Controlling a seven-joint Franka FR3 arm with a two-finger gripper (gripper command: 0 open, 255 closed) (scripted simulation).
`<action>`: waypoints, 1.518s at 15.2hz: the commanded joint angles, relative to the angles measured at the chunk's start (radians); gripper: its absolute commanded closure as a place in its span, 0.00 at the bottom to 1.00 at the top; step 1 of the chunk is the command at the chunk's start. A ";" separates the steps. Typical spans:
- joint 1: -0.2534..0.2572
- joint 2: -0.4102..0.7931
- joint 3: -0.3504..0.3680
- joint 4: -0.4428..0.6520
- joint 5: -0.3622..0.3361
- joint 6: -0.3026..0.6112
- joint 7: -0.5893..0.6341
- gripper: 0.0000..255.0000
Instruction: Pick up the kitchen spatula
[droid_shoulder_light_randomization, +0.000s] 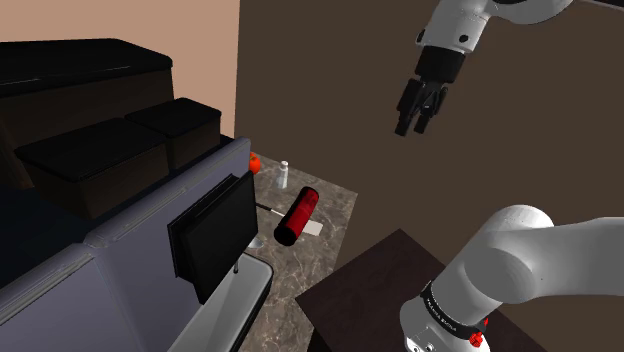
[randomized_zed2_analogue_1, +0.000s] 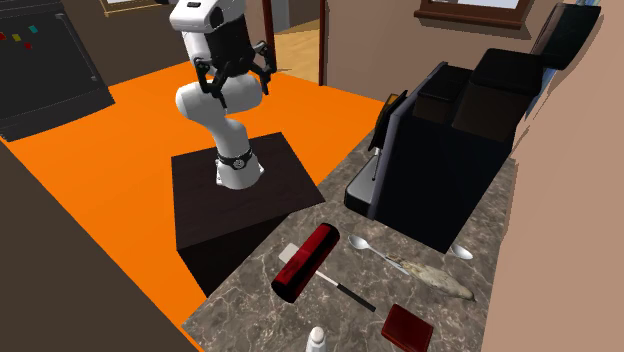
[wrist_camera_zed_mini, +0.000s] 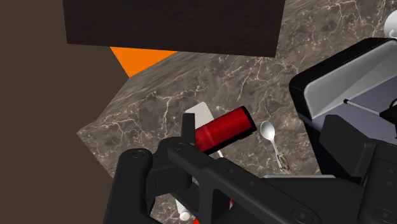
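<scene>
Kitchen spatula (randomized_zed2_analogue_1: 290, 250), white blade and thin dark handle, lay on the marble counter (randomized_zed2_analogue_1: 250, 300), pinned under a red cylinder (randomized_zed2_analogue_1: 306, 262). We judged its long axis to cross the cylinder's, handle pointing away from the stand. Beyond, the gripper (randomized_zed2_analogue_1: 236, 85) hung high above, fingers spread and empty.

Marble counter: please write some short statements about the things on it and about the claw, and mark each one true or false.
1. The red cylinder lies on its side across the spatula. True.
2. The claw is shut on the spatula. False: it is open, high in the air, touching nothing.
3. The spoon lies between the cylinder and the coffee machine. True.
4. The small white bottle sits on top of the machine. False: it stands on the counter.
</scene>
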 joint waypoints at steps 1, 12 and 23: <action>0.000 0.000 0.000 0.000 0.000 0.000 0.000 0.00; 0.049 0.188 0.025 -0.207 -0.008 0.444 -0.120 0.00; 0.093 0.566 0.054 -0.228 -0.015 0.894 -0.223 0.00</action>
